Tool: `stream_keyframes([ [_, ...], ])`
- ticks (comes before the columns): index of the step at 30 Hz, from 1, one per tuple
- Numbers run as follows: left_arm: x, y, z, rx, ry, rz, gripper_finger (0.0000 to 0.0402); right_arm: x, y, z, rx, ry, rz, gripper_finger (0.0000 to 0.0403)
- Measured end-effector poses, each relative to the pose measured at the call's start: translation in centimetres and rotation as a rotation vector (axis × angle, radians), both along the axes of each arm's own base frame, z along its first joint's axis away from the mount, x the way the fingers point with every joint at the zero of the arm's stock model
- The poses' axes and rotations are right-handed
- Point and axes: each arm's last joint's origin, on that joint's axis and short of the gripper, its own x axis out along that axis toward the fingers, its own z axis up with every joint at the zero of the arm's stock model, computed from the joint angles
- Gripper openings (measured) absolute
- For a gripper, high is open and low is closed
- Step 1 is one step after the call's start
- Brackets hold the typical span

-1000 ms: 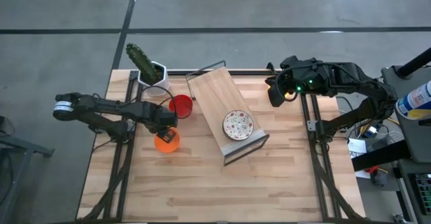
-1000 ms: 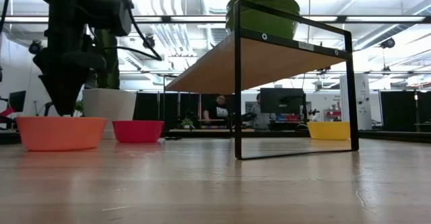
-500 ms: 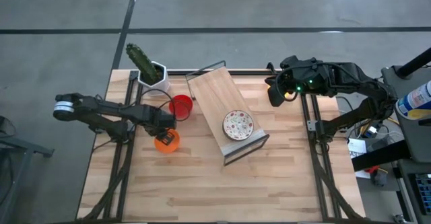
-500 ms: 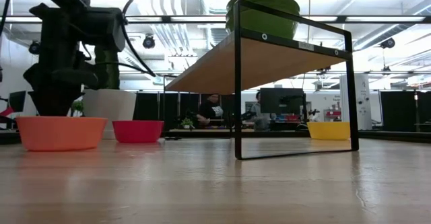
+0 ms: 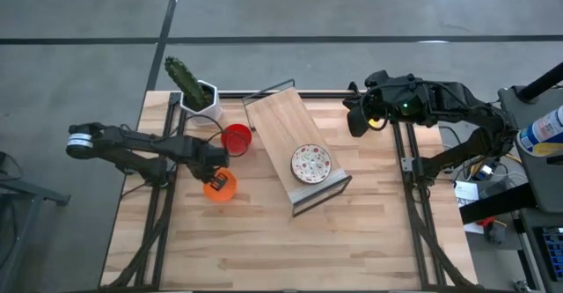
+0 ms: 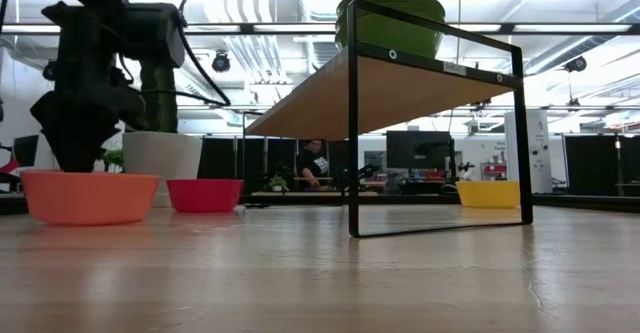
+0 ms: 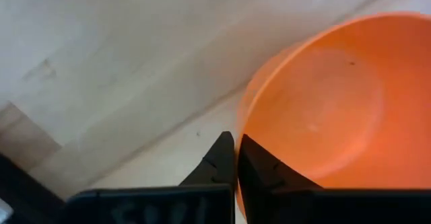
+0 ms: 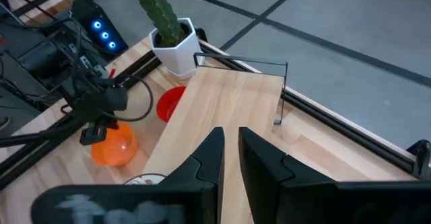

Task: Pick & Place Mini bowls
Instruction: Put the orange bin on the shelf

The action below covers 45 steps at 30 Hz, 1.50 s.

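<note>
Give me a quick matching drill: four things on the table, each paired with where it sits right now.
Things:
1. orange bowl
2. red bowl
3. speckled bowl
4. cactus pot

Places:
A. on top of the wooden shelf
B. far left corner of the table
C. at the left gripper
D. between the cactus pot and the orange bowl

Pairs: 1-C, 2-D, 3-A, 4-B

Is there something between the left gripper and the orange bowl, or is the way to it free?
Nothing visible stands between them. The left gripper is already at the orange bowl, its fingers closed on the rim. The red bowl sits apart, toward the cactus pot.
</note>
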Motion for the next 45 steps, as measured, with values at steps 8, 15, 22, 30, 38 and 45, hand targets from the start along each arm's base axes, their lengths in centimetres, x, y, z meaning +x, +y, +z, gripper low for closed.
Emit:
stream_keyframes([
  [8,-0.7,-0.1,4.4,-0.004,-0.173,0.031,0.0001,0.9,0.0,-0.4,0.002,0.010,0.002,0.0043],
  [15,-1.5,0.0,9.8,0.038,-0.400,0.111,0.0000,1.7,0.0,-0.5,0.002,0.001,0.003,0.0043],
  [22,-1.5,0.2,14.8,0.095,-0.579,0.140,0.0000,1.2,0.0,0.3,-0.004,-0.068,0.003,0.0043],
  [30,0.1,1.3,20.1,0.217,-0.697,0.124,0.0000,0.3,0.0,1.1,-0.010,-0.123,0.004,0.0043],
  [38,3.2,4.8,24.2,0.292,-0.657,0.121,0.0000,0.2,0.0,1.1,-0.041,-0.102,0.028,0.0043],
  [45,6.1,10.3,25.3,0.194,-0.574,0.122,0.0000,0.1,0.0,1.2,-0.067,-0.088,0.047,0.0043],
])
